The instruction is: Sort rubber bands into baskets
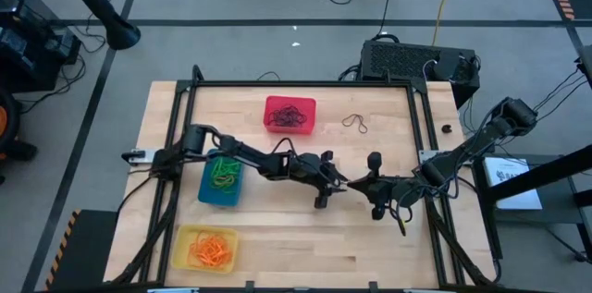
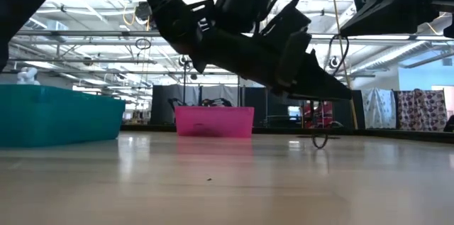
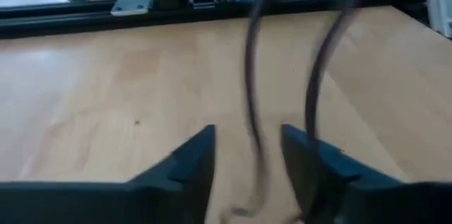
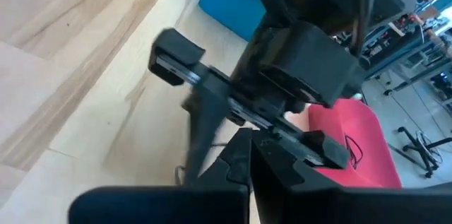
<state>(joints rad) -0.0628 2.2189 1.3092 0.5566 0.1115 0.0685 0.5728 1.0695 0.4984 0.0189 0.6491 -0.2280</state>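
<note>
Dark band (image 3: 252, 121) hangs between spread left claw (image 3: 247, 155) fingers, mid-frame over desk (image 1: 277, 247). Right claw (image 1: 356, 183) pressed together, tip to tip with left. Loose band (image 1: 355, 123) upper right. Red basket (image 1: 290, 114) top centre; blue (image 1: 221, 180), yellow (image 1: 205, 248) lower left.

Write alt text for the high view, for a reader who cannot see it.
Two dark robot arms meet at mid-table, left gripper open, facing the shut right gripper. A red basket holds dark bands, a blue basket green ones, a yellow basket orange ones; one loose dark band lies right of the red basket.
</note>
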